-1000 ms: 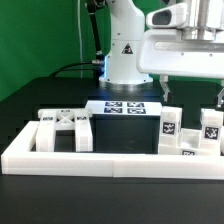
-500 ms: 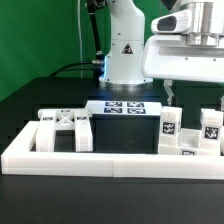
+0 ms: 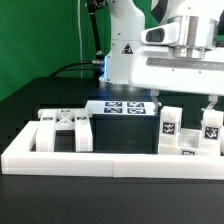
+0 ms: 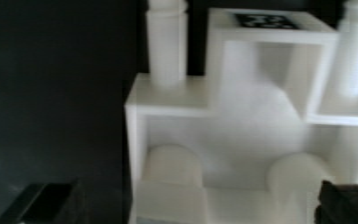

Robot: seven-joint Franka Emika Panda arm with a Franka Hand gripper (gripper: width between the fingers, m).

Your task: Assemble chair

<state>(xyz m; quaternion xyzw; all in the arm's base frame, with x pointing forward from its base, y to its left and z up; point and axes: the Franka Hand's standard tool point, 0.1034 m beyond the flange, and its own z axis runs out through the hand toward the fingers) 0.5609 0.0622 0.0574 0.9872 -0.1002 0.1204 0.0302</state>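
My gripper [image 3: 186,100] is open and hangs just above the white chair parts at the exterior view's right. Two upright tagged pieces stand there, one [image 3: 168,125] nearer the middle and one [image 3: 210,128] at the far right, with a small tagged piece [image 3: 188,152] lying in front of them. In the wrist view my gripper [image 4: 195,205] has its dark fingertips [image 4: 48,203] wide apart, one on each side of a blurred white part [image 4: 220,120] with two posts and a tag. It holds nothing.
A white square part with a crossed top [image 3: 65,128] sits at the exterior view's left. The marker board [image 3: 125,108] lies behind the parts, in front of the robot base [image 3: 122,60]. A white U-shaped fence [image 3: 100,160] borders the parts.
My gripper has come down toward the parts at the exterior view's right and shifted slightly left. The parts have not moved.
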